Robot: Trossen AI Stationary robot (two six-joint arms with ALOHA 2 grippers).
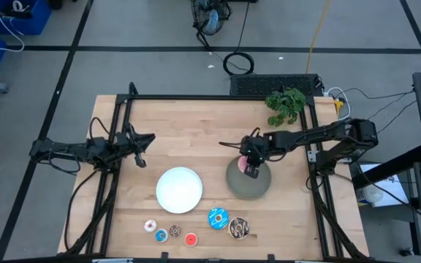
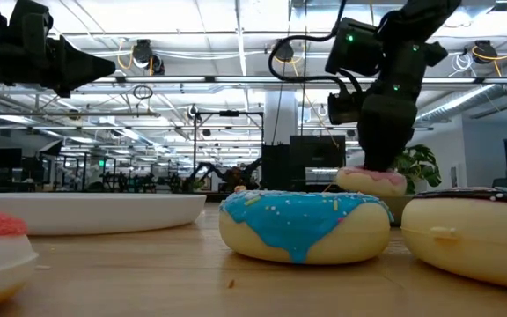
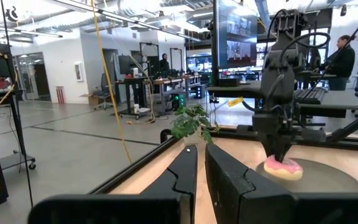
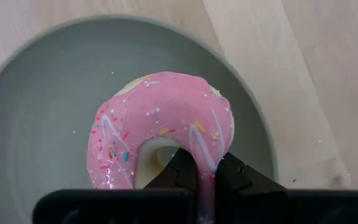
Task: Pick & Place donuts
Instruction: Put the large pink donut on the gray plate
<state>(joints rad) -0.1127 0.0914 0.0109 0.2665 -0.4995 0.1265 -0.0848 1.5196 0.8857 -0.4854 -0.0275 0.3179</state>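
A pink-iced donut [image 4: 148, 112] with sprinkles is over the round grey plate [image 4: 42, 93], right of the table's middle, and my right gripper [image 4: 207, 171] is shut on it. Along the near edge lie a blue donut [image 1: 218, 218], a chocolate donut [image 1: 239, 229] and several mini donuts [image 1: 168, 232]. My left gripper [image 1: 142, 155] waits shut above the table's left side, holding nothing. My right gripper pinches the pink donut's ring [image 4: 205, 158] on the side nearest the wrist, one finger [image 4: 180, 171] in the hole and the other [image 4: 234, 175] outside. The fingers slant steeply down from above. The donut sits about level, low over the grey plate; whether its underside touches, I cannot tell.
A round white plate [image 1: 179, 190] lies near the table's middle, left of the grey plate. A green plant [image 1: 286, 104] stands at the far right corner. A black frame [image 1: 196, 98] runs along the table's far, left and right edges.
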